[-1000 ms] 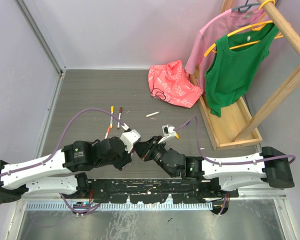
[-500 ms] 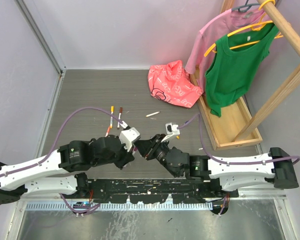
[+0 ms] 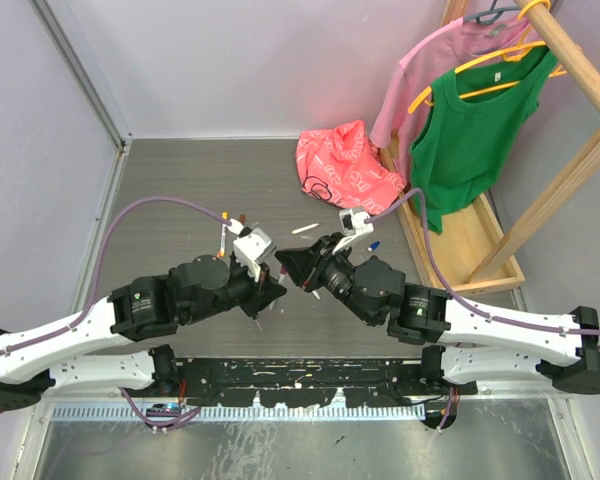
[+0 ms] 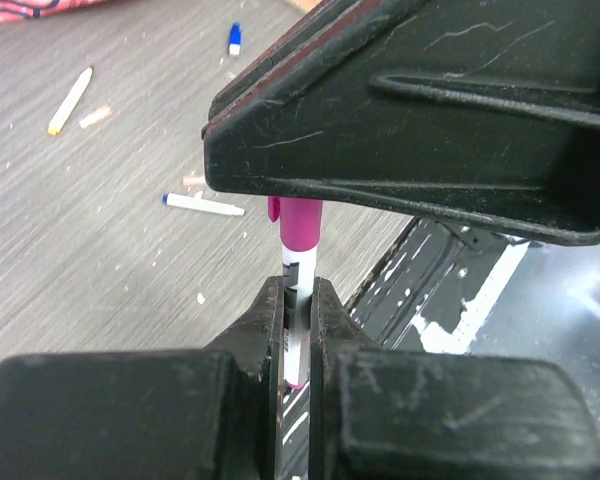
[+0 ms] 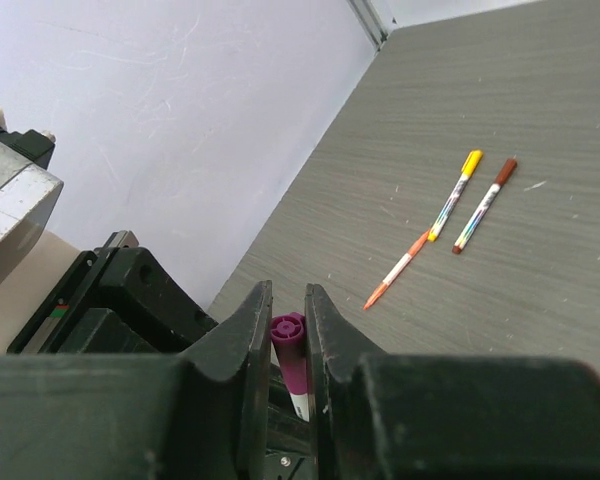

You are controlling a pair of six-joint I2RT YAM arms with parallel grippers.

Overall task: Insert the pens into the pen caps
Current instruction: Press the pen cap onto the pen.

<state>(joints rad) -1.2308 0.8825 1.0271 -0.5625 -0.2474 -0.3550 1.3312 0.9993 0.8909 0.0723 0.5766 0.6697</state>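
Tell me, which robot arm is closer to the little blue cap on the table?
Right. The blue cap lies just beside the right arm, by its wrist. The left arm is farther off, on the other side of the right arm.

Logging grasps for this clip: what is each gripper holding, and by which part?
The left gripper clamps a white pen by its barrel; the right gripper pinches the magenta cap on that pen's end.

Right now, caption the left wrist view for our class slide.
Left gripper pinches a white pen; right gripper grips the purple cap on it.
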